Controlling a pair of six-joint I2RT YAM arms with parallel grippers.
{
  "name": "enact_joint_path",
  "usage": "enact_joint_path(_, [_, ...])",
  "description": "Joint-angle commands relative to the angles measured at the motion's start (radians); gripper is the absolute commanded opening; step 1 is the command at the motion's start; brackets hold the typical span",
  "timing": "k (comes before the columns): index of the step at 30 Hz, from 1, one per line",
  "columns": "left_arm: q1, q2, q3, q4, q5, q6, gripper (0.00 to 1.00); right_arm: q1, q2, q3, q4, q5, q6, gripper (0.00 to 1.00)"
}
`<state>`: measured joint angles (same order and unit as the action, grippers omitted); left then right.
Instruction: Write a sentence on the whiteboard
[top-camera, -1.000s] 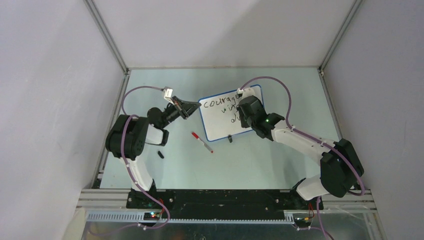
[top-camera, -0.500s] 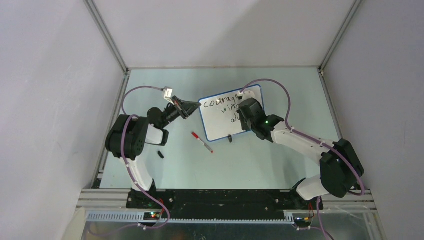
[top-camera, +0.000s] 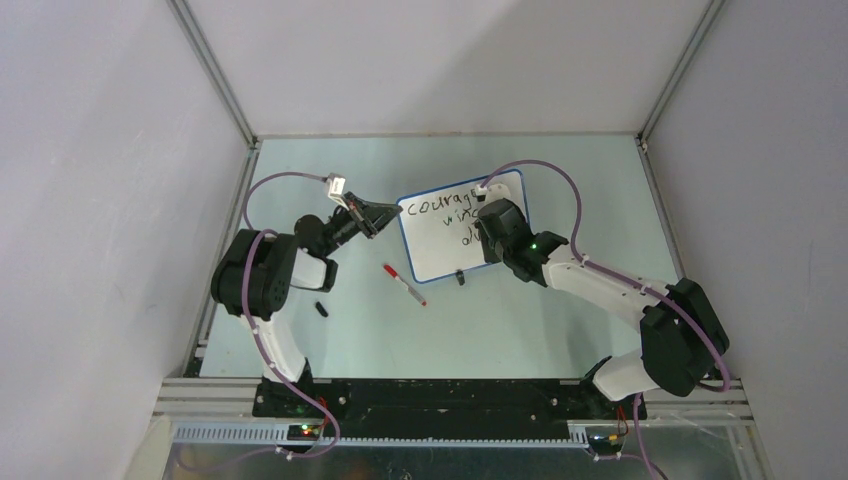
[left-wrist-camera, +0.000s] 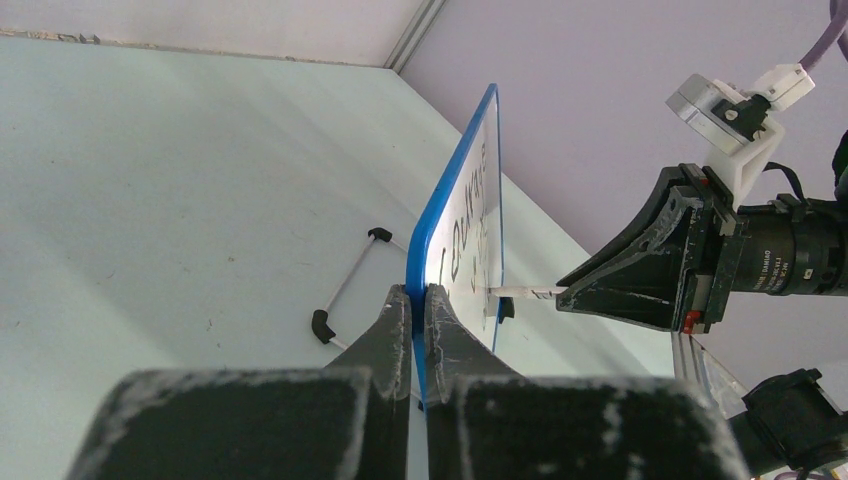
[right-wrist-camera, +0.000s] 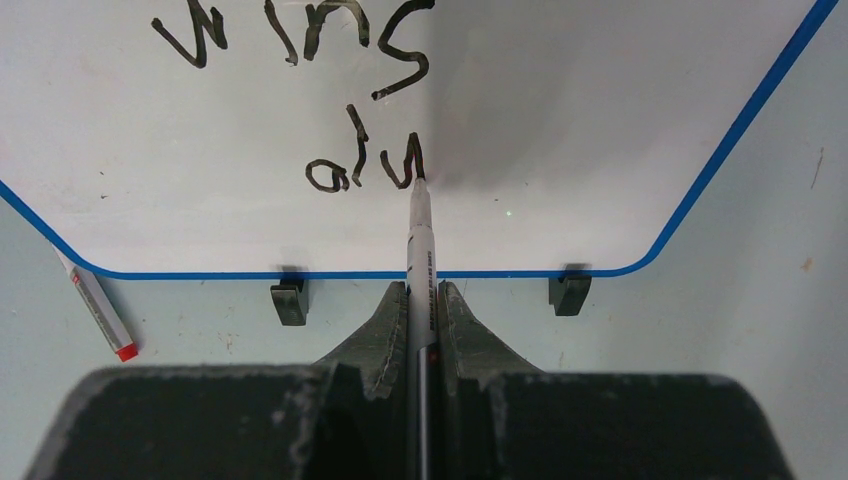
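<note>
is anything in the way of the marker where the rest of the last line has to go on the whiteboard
Nothing visible. The right gripper holds the marker with its tip on the whiteboard, at the end of the sentence. The surface to the right of the tip is bare white up to the blue rim.

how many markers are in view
2. The held marker sits in the fingers of the right gripper, tip on the whiteboard. The loose marker lies on the table by the board's near left corner. Another could hide behind the arms.
</note>
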<state>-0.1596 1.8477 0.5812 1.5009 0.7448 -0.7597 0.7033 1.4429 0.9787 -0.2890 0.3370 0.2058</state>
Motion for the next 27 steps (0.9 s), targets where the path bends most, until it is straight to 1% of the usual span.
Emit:
enact_joint_path(1, [0.001,-0.009,-0.003,0.03,0.027,0.048,0.0,-0.001,-0.021,-0.006,-0.003,0.032,0.001,0.0])
enact_joint_path(7, [0.002,-0.01,-0.003,0.03,0.027,0.048,0.0,-0.015,-0.017,0.003,0.029,0.025,-0.005,0.0])
enact_joint_path(17, [0.002,-0.007,-0.001,0.029,0.027,0.048,0.0,-0.03,-0.001,0.058,0.029,0.015,-0.015,0.0])
enact_joint_path(27, [0.002,-0.006,0.0,0.028,0.027,0.046,0.0,-0.034,0.006,0.079,0.028,0.01,-0.018,0.0])
